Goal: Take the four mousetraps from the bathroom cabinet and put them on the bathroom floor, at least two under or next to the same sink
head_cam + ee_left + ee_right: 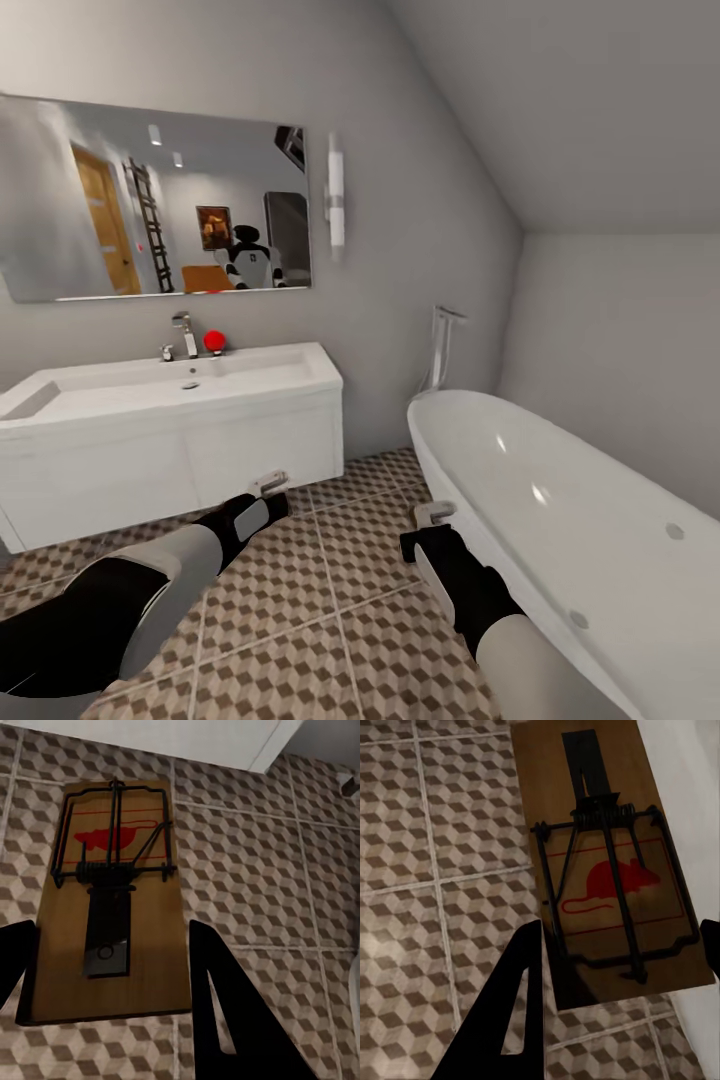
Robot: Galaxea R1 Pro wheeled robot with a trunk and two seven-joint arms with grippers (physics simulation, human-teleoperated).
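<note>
Head view, far left: white sink [150, 385] on two-door vanity [170, 460], chrome tap [185, 335] at basin's back edge, small red object [214, 341] just beside tap. Wide mirror [150, 200] on wall above, wall lamp [336, 200] off its right edge.

Left arm reaching out over bathroom floor [330, 600], left gripper [270, 487] near vanity's lower right corner, above the tiles. Left wrist view: left gripper [112, 975] closed onto a mousetrap [112, 900], dark fingers [217, 1012] pressed against both long edges of the tan board. Board held off the floor, wire spring and bar facing camera, red mouse mark at the end away from the fingers. Cube-pattern tiles [262, 885] below, white vanity edge [187, 739] beyond.

Right arm further right, right gripper [432, 515] close by bathtub [560, 520] rim; touching or not, hard to tell from head view. Right wrist view: right gripper [615, 975] clamped on second mousetrap [611, 870], one finger [514, 1005] against board's long edge, other finger barely visible at frame edge. Red mouse print under wire frame, board held above tiles [442, 870], white tub side [690, 795] just beside board.

Floor-standing tub tap [443, 345] behind tub's far end, by the wall.
</note>
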